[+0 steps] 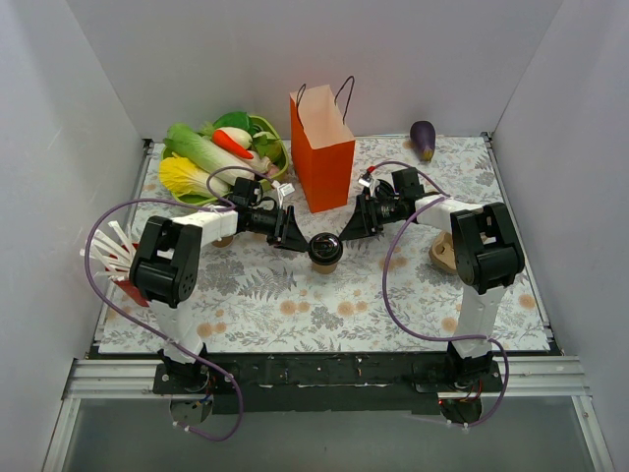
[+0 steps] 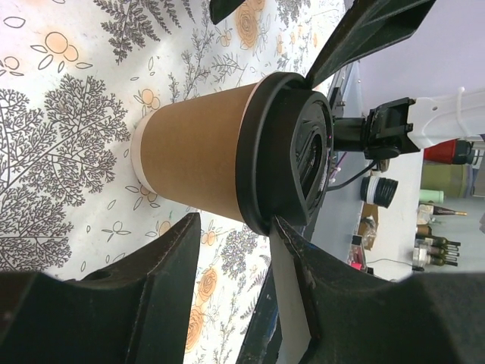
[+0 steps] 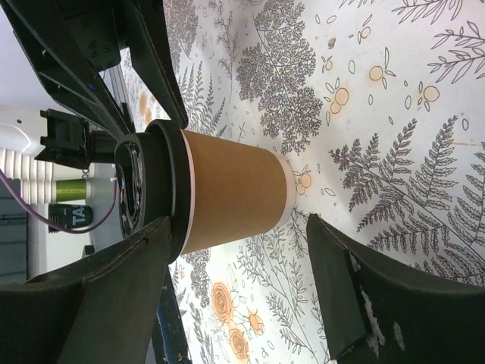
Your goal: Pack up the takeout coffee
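Observation:
One takeout coffee cup (image 1: 325, 250), brown kraft paper with a black lid, stands upright on the floral mat in front of the orange paper bag (image 1: 322, 149). My left gripper (image 1: 294, 238) is open just left of the cup, and my right gripper (image 1: 349, 228) is open just right of it. In the left wrist view the cup (image 2: 193, 161) stands just past the open gripper (image 2: 236, 227), and one finger touches the lid rim (image 2: 261, 163). In the right wrist view the cup (image 3: 235, 189) stands just beyond the spread gripper (image 3: 239, 227).
A green bowl of vegetables (image 1: 228, 147) sits at the back left and an eggplant (image 1: 423, 140) at the back right. White sticks (image 1: 108, 246) lie at the left edge. A tan cup-like object (image 1: 441, 258) is partly hidden behind the right arm.

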Tool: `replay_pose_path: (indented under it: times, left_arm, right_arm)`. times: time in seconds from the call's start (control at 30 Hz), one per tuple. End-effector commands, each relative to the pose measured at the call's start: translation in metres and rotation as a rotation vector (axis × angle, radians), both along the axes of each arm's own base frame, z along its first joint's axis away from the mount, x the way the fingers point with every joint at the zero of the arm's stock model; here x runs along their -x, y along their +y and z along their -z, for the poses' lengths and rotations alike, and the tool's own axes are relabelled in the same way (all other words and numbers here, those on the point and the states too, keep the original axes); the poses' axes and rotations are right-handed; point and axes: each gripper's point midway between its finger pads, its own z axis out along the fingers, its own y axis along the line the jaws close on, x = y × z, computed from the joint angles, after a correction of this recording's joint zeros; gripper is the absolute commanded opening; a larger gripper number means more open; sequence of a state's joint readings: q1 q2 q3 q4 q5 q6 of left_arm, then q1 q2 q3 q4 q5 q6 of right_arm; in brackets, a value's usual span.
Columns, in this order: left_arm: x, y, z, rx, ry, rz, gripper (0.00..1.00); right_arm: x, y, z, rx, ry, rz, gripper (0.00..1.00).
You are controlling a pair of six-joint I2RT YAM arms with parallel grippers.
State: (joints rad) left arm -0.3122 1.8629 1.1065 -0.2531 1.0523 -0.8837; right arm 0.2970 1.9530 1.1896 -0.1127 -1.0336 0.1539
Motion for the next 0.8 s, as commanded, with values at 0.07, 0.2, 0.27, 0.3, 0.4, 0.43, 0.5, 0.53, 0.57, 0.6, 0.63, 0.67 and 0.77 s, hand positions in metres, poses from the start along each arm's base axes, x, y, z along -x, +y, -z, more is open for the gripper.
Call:
replay_pose_path:
  times: [0.07,0.2,0.27,0.3,0.4,0.43,0.5,0.53,0.57,0.6,0.63,0.67,0.77]
  left_arm:
    - [-0.011,0.002,0.023,-0.068,-0.004,-0.038,0.38]
    - [-0.011,0.003,0.033,-0.090,0.036,-0.058,0.37]
    - [-0.012,0.006,0.041,-0.122,0.049,-0.077,0.36]
    - [-0.011,0.007,0.047,-0.134,0.064,-0.081,0.35]
    - [-0.011,0.013,0.059,-0.185,0.085,-0.106,0.33]
    - [-0.011,0.013,0.062,-0.196,0.087,-0.109,0.33]
    - [-0.010,0.015,0.065,-0.209,0.091,-0.115,0.32]
    - [-0.011,0.015,0.065,-0.210,0.093,-0.114,0.32]
    - [-0.010,0.015,0.066,-0.212,0.092,-0.114,0.32]
    - [-0.011,0.016,0.067,-0.220,0.093,-0.118,0.32]
    - [-0.011,0.016,0.066,-0.221,0.091,-0.117,0.32]
    - [-0.011,0.016,0.066,-0.221,0.088,-0.112,0.32]
    - [-0.012,0.018,0.066,-0.233,0.083,-0.117,0.32]
  right_arm:
    - [-0.005,-0.004,0.024,0.105,0.003,0.036,0.77]
    - [-0.005,-0.008,0.037,0.148,0.025,0.058,0.76]
    - [-0.004,-0.011,0.043,0.170,0.034,0.069,0.75]
    - [-0.003,-0.011,0.045,0.176,0.037,0.071,0.75]
    - [-0.003,-0.013,0.052,0.200,0.043,0.081,0.74]
    - [-0.003,-0.014,0.054,0.207,0.048,0.085,0.73]
    - [-0.001,-0.017,0.060,0.222,0.060,0.097,0.73]
    - [0.000,-0.017,0.062,0.227,0.069,0.096,0.72]
    - [0.000,-0.018,0.064,0.234,0.074,0.101,0.72]
    - [0.000,-0.018,0.066,0.244,0.076,0.106,0.71]
    - [-0.001,-0.019,0.068,0.250,0.076,0.107,0.70]
    - [-0.002,-0.021,0.072,0.269,0.075,0.115,0.69]
    - [-0.002,-0.023,0.079,0.311,0.062,0.104,0.66]
